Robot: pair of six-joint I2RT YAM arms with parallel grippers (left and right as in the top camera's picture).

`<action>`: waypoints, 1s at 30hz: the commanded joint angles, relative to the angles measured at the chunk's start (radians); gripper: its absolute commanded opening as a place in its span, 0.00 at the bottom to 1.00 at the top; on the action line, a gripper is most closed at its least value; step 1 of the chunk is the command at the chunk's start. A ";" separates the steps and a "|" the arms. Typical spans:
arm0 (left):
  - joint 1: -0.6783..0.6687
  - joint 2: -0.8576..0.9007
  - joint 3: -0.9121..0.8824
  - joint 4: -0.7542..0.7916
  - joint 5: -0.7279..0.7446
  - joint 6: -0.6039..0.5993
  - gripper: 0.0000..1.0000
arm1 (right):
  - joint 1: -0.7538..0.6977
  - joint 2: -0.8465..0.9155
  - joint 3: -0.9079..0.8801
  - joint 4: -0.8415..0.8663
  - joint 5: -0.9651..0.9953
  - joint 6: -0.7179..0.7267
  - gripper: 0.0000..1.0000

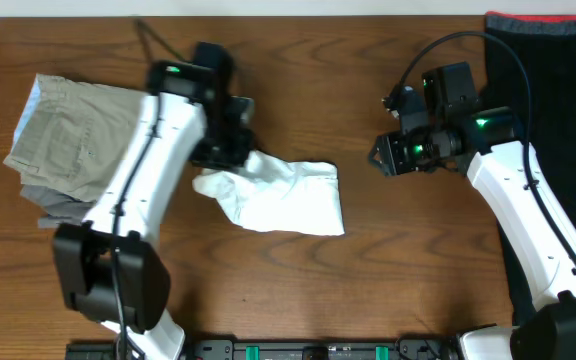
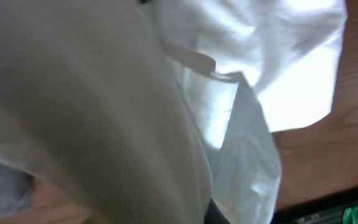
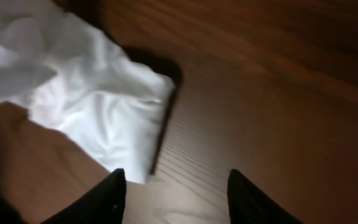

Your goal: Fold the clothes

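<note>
No text, label, brand, number or sign can be read on anything in the overhead or either wrist view.

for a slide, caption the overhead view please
Left gripper at the bunched white T-shirt on a wooden table, right gripper open and apart from it, khaki trousers at left

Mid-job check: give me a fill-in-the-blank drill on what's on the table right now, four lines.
The bunched T-shirt on the table is ____ in colour.
The right gripper hangs, fingers apart, over bare wood, holding ____.
The folded khaki trousers lie on the ____ arm's side.
The black garment at the far right corner has a ____ edge band.
Missing words: white; nothing; left; red.
</note>
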 commanded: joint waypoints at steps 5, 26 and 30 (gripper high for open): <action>-0.178 0.117 0.009 0.059 -0.101 -0.207 0.06 | -0.009 -0.008 0.009 -0.083 0.376 0.230 0.55; -0.372 0.288 0.121 0.047 -0.086 -0.417 0.80 | -0.037 -0.008 0.009 -0.113 0.410 0.280 0.61; -0.368 0.263 0.259 -0.096 -0.087 -0.394 0.80 | -0.037 -0.008 0.009 -0.113 0.381 0.280 0.61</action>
